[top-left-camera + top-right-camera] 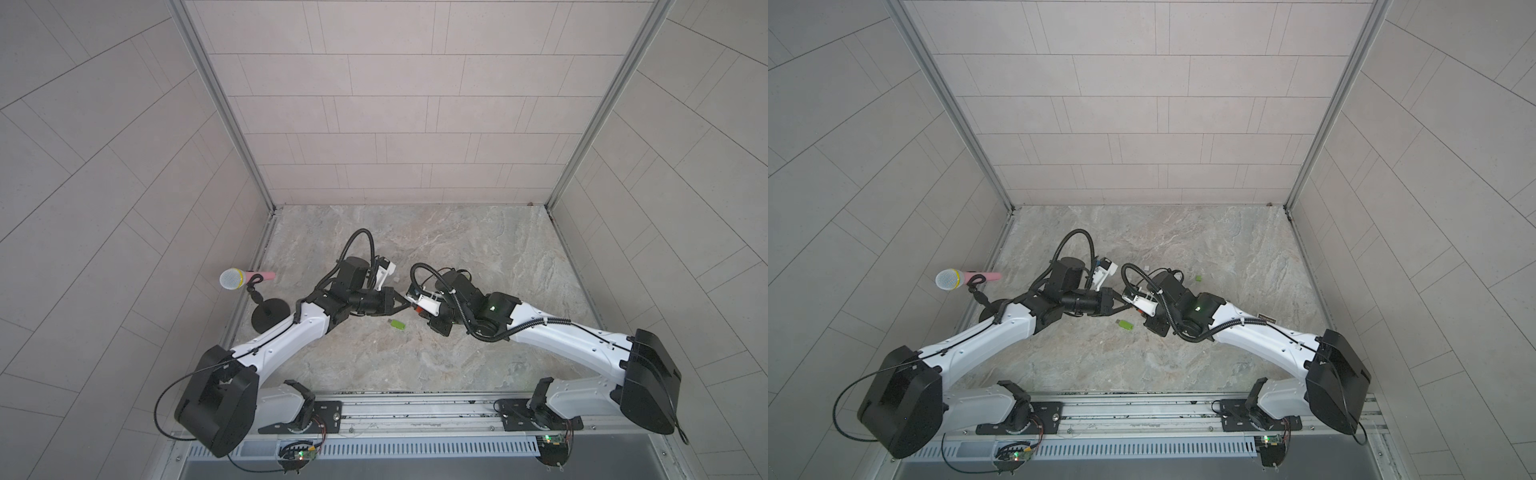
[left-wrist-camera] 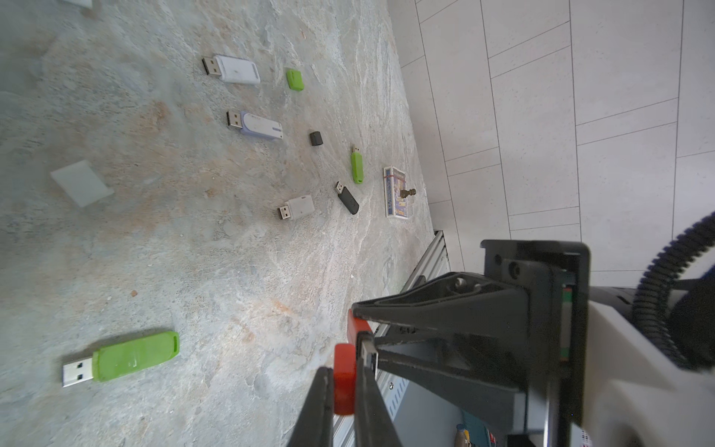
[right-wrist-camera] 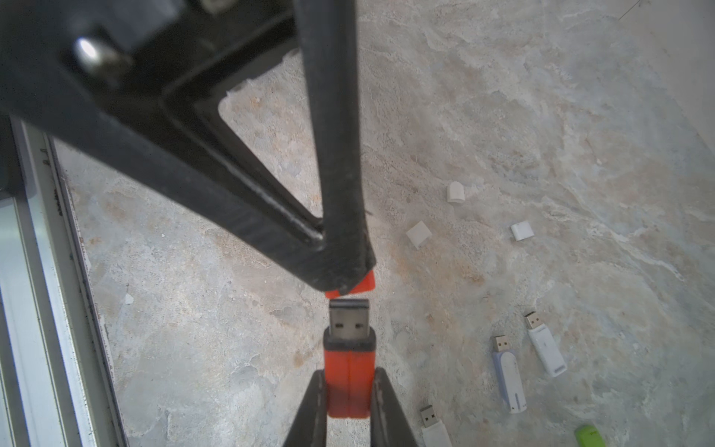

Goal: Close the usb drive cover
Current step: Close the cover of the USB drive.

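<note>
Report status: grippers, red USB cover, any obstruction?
Left gripper shut on red cover. Right gripper shut on red drive, connector bare, facing cover, not yet seated. Nothing between them; green drive lies on table nearby.

Both top views are evenly and fairly brightly lit, seemingly from overhead; the arms (image 1: 291, 328) throw only soft, pale shadows on the marble tabletop (image 1: 457, 257). The tile lines of the wall (image 1: 104, 166) run straight, even near the frame edges. In the right wrist view the left gripper (image 3: 350, 288) and the red cover (image 3: 367, 281) it pinches are blurred and a screw (image 3: 88, 52) glares white, while the red usb drive (image 3: 350, 371) is fairly sharp. The left wrist view softens toward its borders.
</note>
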`<state>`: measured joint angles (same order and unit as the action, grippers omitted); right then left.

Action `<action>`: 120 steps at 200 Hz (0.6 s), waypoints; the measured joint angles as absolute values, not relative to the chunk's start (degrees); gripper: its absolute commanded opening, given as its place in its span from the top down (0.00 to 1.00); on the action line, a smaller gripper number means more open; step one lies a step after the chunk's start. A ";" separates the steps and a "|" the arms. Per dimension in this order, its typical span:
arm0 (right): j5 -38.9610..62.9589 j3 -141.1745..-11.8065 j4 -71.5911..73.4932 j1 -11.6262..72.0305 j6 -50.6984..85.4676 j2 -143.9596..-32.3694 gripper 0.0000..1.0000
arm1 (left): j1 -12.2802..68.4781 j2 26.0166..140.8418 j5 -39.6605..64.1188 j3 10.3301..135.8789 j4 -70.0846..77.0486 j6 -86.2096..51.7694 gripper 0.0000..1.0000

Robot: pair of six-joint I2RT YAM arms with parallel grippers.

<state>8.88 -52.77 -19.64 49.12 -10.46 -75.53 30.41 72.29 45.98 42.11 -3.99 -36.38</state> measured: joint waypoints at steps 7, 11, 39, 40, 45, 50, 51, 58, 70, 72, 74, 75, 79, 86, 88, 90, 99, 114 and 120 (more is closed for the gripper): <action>8.67 -52.75 -19.77 49.12 -10.50 -75.53 0.90 | 30.41 72.27 45.84 42.11 -4.08 -36.36 0.91; 8.54 -52.75 -19.84 49.12 -10.52 -75.53 0.90 | 30.41 72.27 45.76 42.11 -4.12 -36.36 0.91; 8.56 -52.75 -19.97 49.12 -10.50 -75.55 0.90 | 30.41 72.16 45.65 42.11 -4.19 -36.38 0.91; 8.58 -52.75 -19.97 49.12 -10.50 -75.55 0.90 | 30.41 72.16 45.65 42.11 -4.19 -36.38 0.91; 8.58 -52.75 -19.97 49.12 -10.50 -75.55 0.90 | 30.41 72.16 45.65 42.11 -4.19 -36.38 0.91; 8.60 -52.75 -19.97 49.12 -10.50 -75.61 0.90 | 30.41 72.16 45.69 42.11 -4.19 -36.38 0.91; 8.60 -52.75 -19.97 49.12 -10.50 -75.64 0.90 | 30.41 72.16 45.69 42.11 -4.16 -36.38 0.91; 8.67 -52.77 -19.92 49.12 -10.50 -75.81 0.90 | 30.41 72.14 45.78 42.11 -4.16 -36.40 0.91; 8.75 -52.82 -19.94 49.12 -10.50 -76.29 0.90 | 30.41 72.14 45.93 42.11 -4.16 -36.40 0.91; 8.75 -52.82 -19.92 49.12 -10.50 -76.40 0.90 | 30.41 72.14 45.98 42.11 -4.16 -36.40 0.91; 8.78 -52.82 -19.92 49.12 -10.50 -76.51 0.90 | 30.41 72.14 46.00 42.11 -4.14 -36.40 0.90; 8.78 -52.82 -19.94 49.12 -10.50 -76.53 0.90 | 30.41 72.14 46.02 42.11 -4.14 -36.40 0.91; 8.78 -52.82 -19.94 49.12 -10.50 -76.69 0.90 | 30.41 72.14 46.09 42.11 -4.14 -36.40 0.91; 8.80 -52.86 -19.94 49.12 -10.50 -76.97 0.90 | 30.41 72.14 46.22 42.11 -4.14 -36.40 0.91; 8.82 -52.86 -19.94 49.12 -10.50 -77.06 0.90 | 30.41 72.14 46.26 42.11 -4.14 -36.40 0.91; 8.82 -52.90 -19.94 49.12 -10.50 -77.12 0.90 | 30.41 72.14 46.26 42.11 -4.14 -36.40 0.91; 8.86 -53.04 -19.97 49.12 -10.50 -77.32 0.90 | 30.41 72.14 46.33 42.11 -4.10 -36.42 0.91; 9.02 -53.52 -19.94 49.12 -10.50 -77.43 0.90 | 30.41 72.14 46.44 42.11 -3.86 -36.42 0.91; 9.10 -53.74 -19.90 49.12 -10.50 -77.43 0.90 | 30.41 72.14 46.48 42.11 -3.75 -36.42 0.91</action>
<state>9.10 -53.74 -19.90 49.12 -10.50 -77.43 30.41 72.14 46.48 42.11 -3.75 -36.42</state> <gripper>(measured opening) 0.183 0.119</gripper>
